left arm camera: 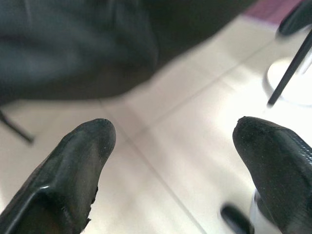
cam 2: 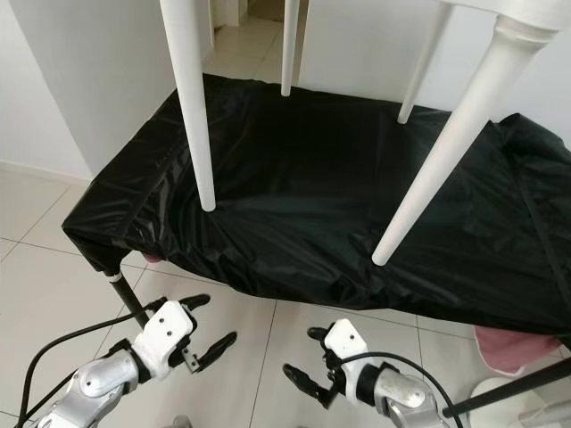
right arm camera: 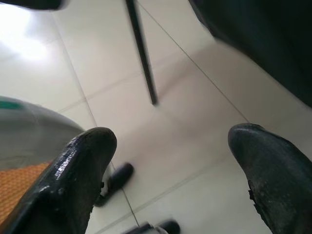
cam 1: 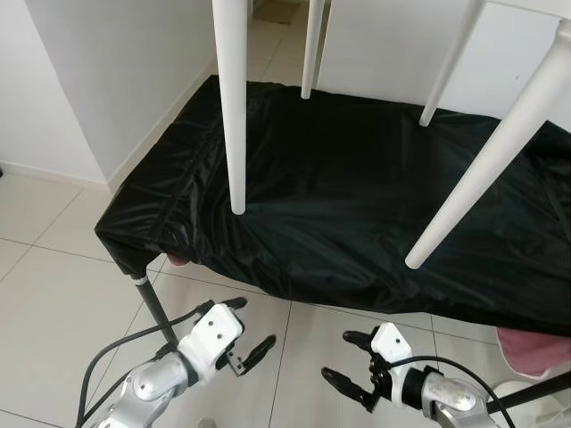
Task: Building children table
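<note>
Left eye view is showing the children table (cam 1: 526, 98) standing on the black-covered bench (cam 1: 339, 205), all legs fitted; left gripper (cam 1: 239, 332) and right gripper (cam 1: 350, 358) are hanging spread and empty below, likely needing to reach up next.

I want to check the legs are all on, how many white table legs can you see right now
4. Near left leg and near right leg end above the front of the black cloth; far left leg and far right leg toward its back. Their tops are cut off.
</note>
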`<state>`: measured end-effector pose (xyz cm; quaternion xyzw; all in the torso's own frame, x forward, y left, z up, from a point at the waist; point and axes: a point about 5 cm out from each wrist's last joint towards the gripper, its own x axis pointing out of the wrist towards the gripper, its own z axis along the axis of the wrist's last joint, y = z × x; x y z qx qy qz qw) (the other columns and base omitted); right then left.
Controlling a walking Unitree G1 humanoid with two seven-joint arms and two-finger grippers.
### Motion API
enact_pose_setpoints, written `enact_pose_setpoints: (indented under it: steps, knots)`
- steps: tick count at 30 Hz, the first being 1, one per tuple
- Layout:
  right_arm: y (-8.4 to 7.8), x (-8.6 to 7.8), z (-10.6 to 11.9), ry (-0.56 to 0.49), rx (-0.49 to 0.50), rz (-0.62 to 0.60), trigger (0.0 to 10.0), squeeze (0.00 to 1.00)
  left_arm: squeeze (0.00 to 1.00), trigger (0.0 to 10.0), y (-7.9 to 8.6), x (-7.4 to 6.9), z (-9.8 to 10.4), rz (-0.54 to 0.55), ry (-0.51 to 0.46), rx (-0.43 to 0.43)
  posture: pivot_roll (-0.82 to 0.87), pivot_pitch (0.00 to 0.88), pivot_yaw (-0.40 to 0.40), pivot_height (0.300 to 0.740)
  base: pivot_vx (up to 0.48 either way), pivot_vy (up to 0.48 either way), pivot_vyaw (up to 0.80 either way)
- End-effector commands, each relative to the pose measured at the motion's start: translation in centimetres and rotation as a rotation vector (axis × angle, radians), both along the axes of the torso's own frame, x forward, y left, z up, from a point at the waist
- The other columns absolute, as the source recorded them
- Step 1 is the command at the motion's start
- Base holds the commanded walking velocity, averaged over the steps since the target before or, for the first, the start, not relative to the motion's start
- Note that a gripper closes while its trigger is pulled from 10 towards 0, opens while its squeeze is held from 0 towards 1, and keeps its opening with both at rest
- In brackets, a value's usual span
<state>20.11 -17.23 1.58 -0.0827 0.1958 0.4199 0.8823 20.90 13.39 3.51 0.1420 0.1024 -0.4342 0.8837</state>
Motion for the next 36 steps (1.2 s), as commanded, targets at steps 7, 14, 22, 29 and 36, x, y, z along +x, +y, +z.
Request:
enact_pose_setpoints:
  steps: [7,14,22,29,36]
  knots:
    - [-0.5,-0.3,-2.7,0.145,-0.016,-0.041,10.0,0.0,0.0,10.0,1.4,0.0,-3.6,0.068,0.131,0.108,0.02,0.011,-0.051,0.74,0.0,0.0,0.0]
    - [-1.3,-0.2,-6.2,0.274,-0.096,-0.269,10.0,0.0,0.0,10.0,3.4,0.0,-8.2,0.344,0.312,0.241,0.02,0.0,-0.047,0.74,0.0,0.0,0.0]
    - [-1.4,0.2,-7.8,0.332,-0.161,-0.527,10.0,0.0,0.0,10.0,3.7,-1.8,-10.8,0.473,0.51,0.285,0.02,0.0,-0.04,0.74,0.0,0.0,0.0]
    - [-1.1,0.0,-8.4,0.335,-0.24,-0.569,10.0,0.0,0.0,10.0,4.7,-1.6,-11.1,0.644,0.563,0.275,0.01,0.0,-0.03,0.74,0.0,0.0,0.0]
    - [-1.1,-0.2,-8.9,0.346,-0.305,-0.692,10.0,0.0,0.0,10.0,6.4,-2.1,-11.5,0.85,0.627,0.292,0.02,0.0,-0.035,0.74,0.0,0.0,0.0]
